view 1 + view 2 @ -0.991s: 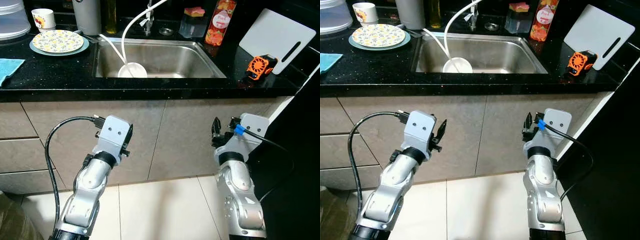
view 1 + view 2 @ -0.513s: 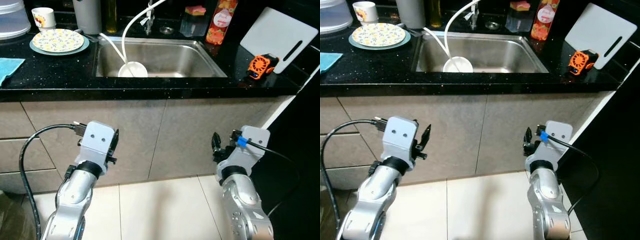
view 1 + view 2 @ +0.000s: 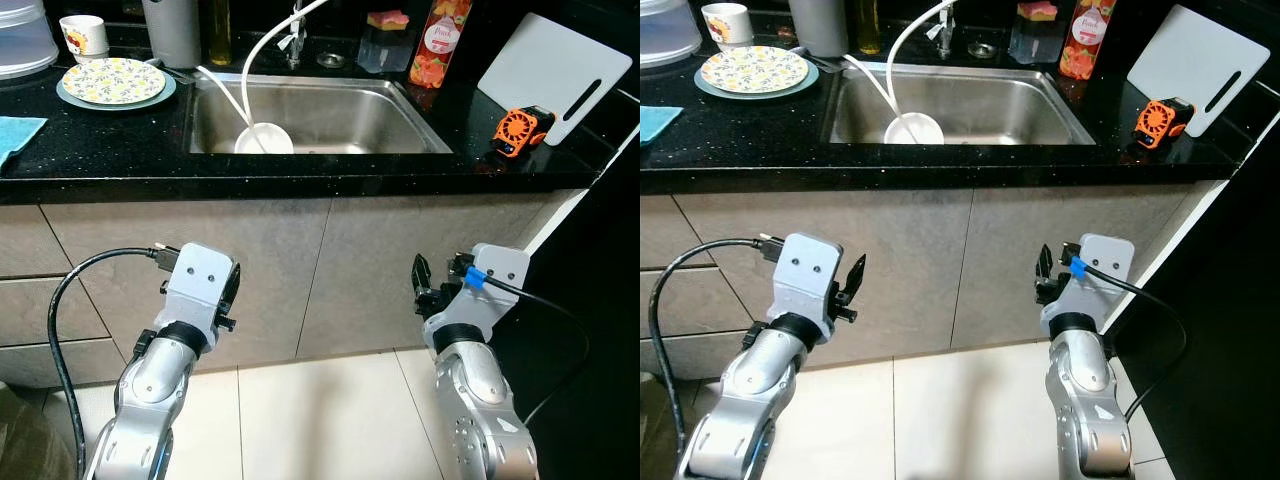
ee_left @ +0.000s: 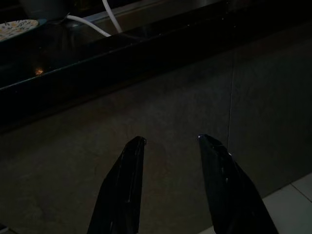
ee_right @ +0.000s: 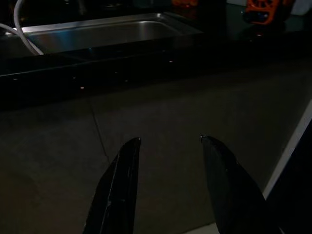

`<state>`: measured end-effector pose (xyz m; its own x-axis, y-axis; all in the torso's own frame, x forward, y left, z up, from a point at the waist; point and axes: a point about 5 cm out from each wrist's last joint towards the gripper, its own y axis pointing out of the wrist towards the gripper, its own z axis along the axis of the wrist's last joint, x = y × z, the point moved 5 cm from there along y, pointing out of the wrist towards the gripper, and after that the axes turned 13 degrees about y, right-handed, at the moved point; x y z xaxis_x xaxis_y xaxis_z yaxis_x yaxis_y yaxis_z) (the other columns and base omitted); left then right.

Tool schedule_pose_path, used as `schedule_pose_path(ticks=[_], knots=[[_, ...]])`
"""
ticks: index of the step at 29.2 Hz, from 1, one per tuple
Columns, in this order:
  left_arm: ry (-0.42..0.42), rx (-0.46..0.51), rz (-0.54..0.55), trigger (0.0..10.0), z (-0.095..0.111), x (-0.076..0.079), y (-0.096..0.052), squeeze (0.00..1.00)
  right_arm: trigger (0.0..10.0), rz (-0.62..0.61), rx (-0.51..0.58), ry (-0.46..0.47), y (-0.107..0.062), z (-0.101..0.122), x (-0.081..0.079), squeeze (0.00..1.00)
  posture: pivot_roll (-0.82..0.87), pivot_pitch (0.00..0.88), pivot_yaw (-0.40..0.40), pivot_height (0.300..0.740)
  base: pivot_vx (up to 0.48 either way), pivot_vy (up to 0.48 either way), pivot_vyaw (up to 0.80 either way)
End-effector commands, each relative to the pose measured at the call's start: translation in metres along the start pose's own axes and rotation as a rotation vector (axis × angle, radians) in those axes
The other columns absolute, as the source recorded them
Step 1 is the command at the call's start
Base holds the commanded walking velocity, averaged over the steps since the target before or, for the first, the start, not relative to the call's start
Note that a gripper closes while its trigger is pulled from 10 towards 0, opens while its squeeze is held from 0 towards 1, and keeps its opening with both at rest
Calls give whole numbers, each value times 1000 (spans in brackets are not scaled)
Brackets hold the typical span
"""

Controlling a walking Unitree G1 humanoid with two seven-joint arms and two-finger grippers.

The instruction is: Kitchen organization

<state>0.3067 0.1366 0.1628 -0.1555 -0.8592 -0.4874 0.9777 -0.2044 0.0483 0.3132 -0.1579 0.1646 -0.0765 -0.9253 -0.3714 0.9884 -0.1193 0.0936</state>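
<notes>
1. Hanging below the tabletop (image 3: 120, 150) edge, my left gripper (image 4: 168, 141) is raised in front of the grey cabinet doors (image 3: 300, 270), its two black fingers (image 4: 124, 185) parted with nothing between them.
2. My right gripper (image 5: 168, 141) is held at about the same height before the cabinet front, fingers likewise spread and empty; a black cable with a blue clip (image 3: 478, 276) runs from its wrist.
3. Above both grippers, the black speckled tabletop carries a steel sink (image 3: 400, 105) holding a white bowl (image 3: 265, 140), with a white hose (image 3: 262, 45) curving down into it.
4. To the left of the sink stand a patterned plate (image 3: 112, 81), a small cup (image 3: 84, 36) and a blue cloth (image 3: 15, 135) cut off by the frame edge.
5. To the right lie an orange tool (image 3: 516, 130) and a white cutting board (image 3: 555, 70) leaning behind it; a red-labelled bottle (image 3: 438, 45) and a clear container (image 3: 380, 45) stand behind the sink.
6. Both wrist views are very dark: the sink rim and cabinet face can just be made out.
</notes>
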Motion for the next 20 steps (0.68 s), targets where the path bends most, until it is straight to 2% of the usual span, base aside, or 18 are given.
schedule_pose_path(ticks=[1, 20], knots=[[-4, 5, -15, 10000, 2, 1, 0, 0, 10000, -8, 2, -19, 0, 0, 2, 0, 145, 70, -74, 740, 0, 0, 0], [-11, 8, -48, 10000, 2, 7, 1, 0, 10000, -3, -1, -22, 0, -2, 4, 0, 150, 48, -81, 740, 0, 0, 0]])
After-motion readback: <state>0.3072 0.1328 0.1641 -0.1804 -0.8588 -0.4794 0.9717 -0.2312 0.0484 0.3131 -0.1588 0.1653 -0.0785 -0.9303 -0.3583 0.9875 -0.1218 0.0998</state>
